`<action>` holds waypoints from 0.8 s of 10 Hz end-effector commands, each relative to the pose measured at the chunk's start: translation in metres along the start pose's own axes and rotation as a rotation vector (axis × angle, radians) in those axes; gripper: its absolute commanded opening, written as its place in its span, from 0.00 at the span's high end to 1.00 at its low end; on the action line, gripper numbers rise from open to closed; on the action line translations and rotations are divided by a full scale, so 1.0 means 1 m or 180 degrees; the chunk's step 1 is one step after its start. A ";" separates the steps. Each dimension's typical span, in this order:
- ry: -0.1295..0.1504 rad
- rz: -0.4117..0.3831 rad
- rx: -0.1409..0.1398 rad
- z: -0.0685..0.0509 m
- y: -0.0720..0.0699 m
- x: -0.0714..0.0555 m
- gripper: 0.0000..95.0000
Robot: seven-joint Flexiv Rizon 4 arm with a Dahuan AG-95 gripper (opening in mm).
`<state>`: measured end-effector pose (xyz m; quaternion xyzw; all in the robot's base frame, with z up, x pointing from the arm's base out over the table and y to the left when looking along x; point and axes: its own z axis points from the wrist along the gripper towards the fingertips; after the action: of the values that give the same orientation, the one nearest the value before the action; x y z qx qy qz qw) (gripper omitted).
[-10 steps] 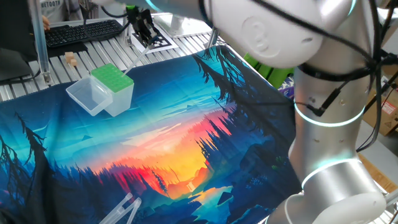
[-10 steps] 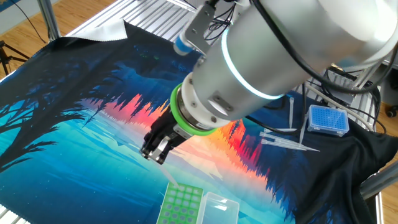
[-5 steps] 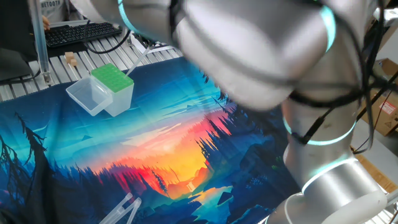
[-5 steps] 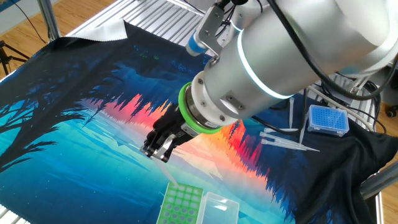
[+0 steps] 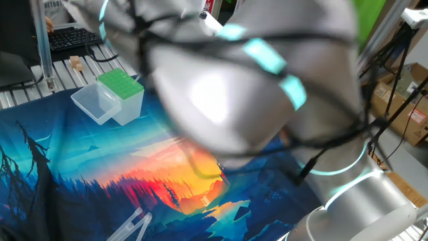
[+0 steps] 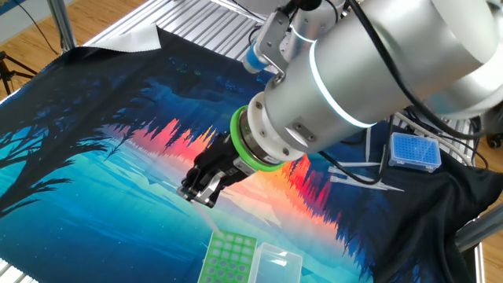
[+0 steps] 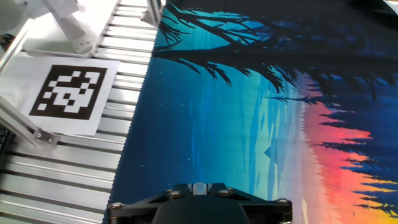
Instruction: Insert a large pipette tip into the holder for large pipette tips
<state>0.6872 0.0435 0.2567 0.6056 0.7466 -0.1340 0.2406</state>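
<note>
Looks like the approach stage. Gripper (image 6: pixel 199 189) hanging over the cloth (image 6: pixel 94 165), near the holder for large pipette tips (image 6: pixel 229 258) with its lid open. Can't tell if pinched on anything or just bare. Several large pipette tips (image 6: pixel 360 181) spotted lying by the blue box (image 6: pixel 415 152), well apart. Probably needs lining up over a hole next, then a straight drop.

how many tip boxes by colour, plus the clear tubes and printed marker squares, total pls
green-topped tip box with frosted white sides: 1
blue tip box: 1
wide clear plastic tubes: 2
black-and-white printed marker square: 1
total: 5
</note>
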 end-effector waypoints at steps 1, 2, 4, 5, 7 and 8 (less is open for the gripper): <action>-0.0040 0.0037 -0.0025 0.000 0.000 0.002 1.00; -0.0062 0.0037 -0.0035 0.000 0.000 0.004 1.00; -0.0112 0.0056 -0.0065 0.001 0.001 0.007 1.00; -0.0126 0.0056 -0.0068 0.001 0.001 0.009 1.00; -0.0145 0.0055 -0.0081 0.001 0.000 0.010 1.00; -0.0189 0.0045 -0.0080 0.000 0.000 0.012 1.00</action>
<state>0.6852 0.0539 0.2503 0.6030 0.7354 -0.1440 0.2736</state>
